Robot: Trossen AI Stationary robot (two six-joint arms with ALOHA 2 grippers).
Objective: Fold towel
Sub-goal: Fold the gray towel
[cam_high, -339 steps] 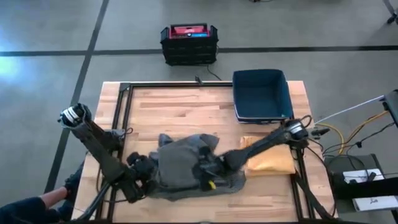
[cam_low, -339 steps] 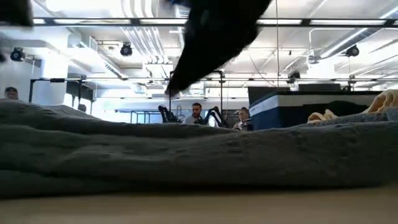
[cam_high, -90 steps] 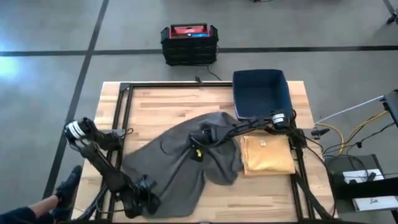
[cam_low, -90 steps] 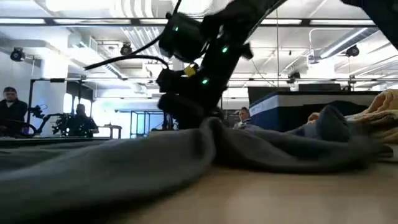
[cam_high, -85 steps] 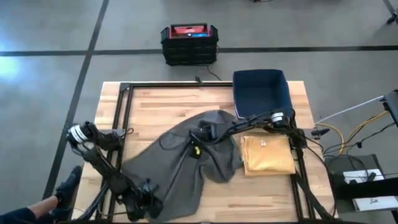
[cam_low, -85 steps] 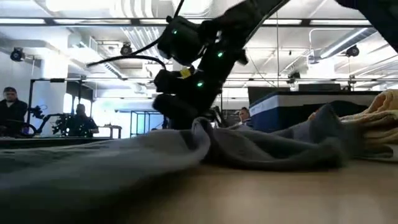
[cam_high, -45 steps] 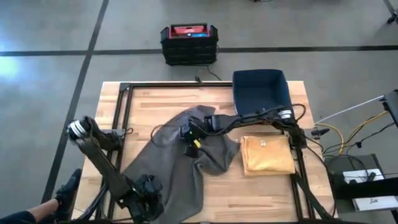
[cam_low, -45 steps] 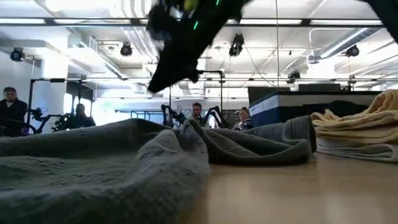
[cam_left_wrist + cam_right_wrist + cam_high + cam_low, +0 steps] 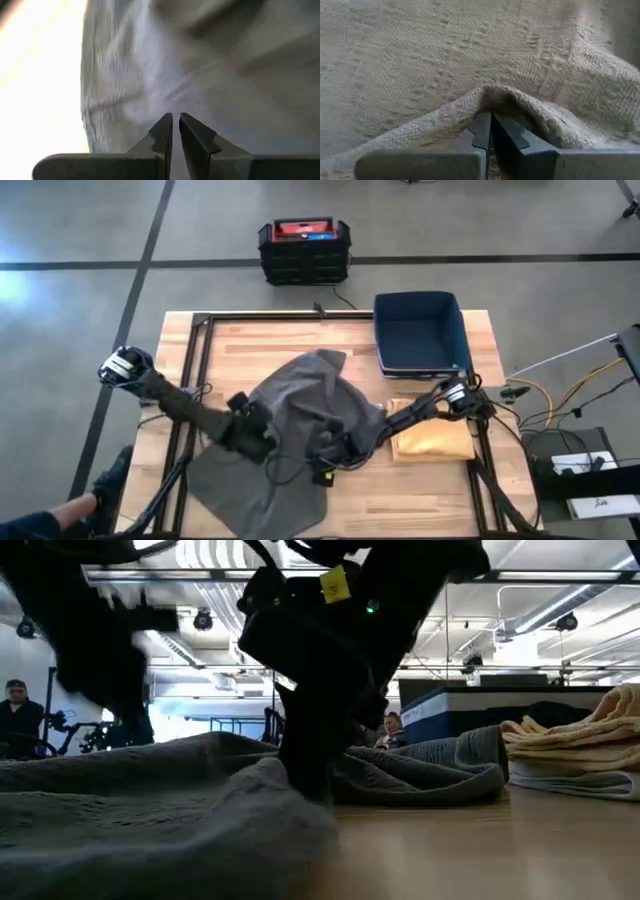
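The grey towel (image 9: pixel 300 405) lies spread and rumpled across the middle of the table, reaching toward the near left corner. My right gripper (image 9: pixel 325 455) is down on its near right part, shut on a raised fold. My left gripper (image 9: pixel 255 435) is over the towel's left part. In the left wrist view its fingers (image 9: pixel 175 117) are shut, with blurred towel (image 9: pixel 200 60) beyond them and no cloth visible between the tips. In the low view the right gripper (image 9: pixel 310 775) comes down onto the towel (image 9: pixel 150 790). My right gripper pinches a humped fold of the towel (image 9: pixel 490 97) between its two fingers, at their free ends. In the low view it comes from above, pointing steeply down. The rest of the towel lies slack on the table around the hold. My left gripper: I cannot tell whether it touches the towel.
A folded yellow towel (image 9: pixel 435 435) lies at the right, beside the grey towel's edge. A dark blue bin (image 9: pixel 420 330) stands at the far right corner. A black and red crate (image 9: pixel 303 250) sits on the floor beyond the table. People (image 9: pixel 385 730) show in the room behind.
My right gripper has gone from the far middle of the table toward the near edge and come down onto the towel's near right part. My left gripper has gone from the near left corner toward the far edge, over the towel. The towel has settled slack on the table.
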